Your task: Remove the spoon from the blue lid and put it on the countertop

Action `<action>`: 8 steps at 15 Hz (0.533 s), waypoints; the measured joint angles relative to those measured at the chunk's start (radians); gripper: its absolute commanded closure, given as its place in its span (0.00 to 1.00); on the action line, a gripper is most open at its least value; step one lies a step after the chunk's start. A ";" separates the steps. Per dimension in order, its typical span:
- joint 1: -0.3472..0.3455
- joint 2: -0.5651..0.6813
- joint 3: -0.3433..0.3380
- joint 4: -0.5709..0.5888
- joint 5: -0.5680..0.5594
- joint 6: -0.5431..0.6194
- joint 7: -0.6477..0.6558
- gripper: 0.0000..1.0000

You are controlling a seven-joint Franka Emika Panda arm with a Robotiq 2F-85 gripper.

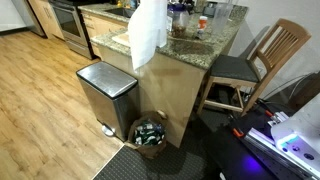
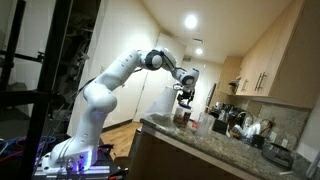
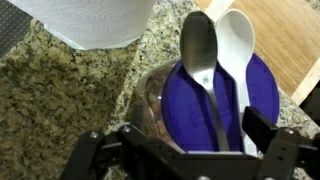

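A: Gripper [image 3: 185, 152] state?
B: Jaws apart, nothing held. We log it hovering over the blue lid [image 3: 262, 95].
A: Spoon position?
B: We note a metal spoon [image 3: 199, 50] and a white spoon [image 3: 237, 40] side by side across the lid. Granite tabletop [image 3: 60, 95] around it, paper towel roll [image 3: 85, 20] nearby.

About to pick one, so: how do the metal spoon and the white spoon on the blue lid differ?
The metal spoon is shiny grey; the white spoon is matte white. The metal spoon's bowl is narrower than the white spoon's. The metal spoon crosses the lid's middle; the white spoon lies nearer its rim. Both rest on the blue lid, bowls past its edge, handles toward the open hand.
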 measured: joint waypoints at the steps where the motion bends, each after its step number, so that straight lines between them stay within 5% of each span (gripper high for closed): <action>1: -0.002 0.000 0.000 0.002 0.000 -0.006 0.007 0.00; 8: -0.006 0.000 0.000 0.006 0.001 -0.022 0.023 0.00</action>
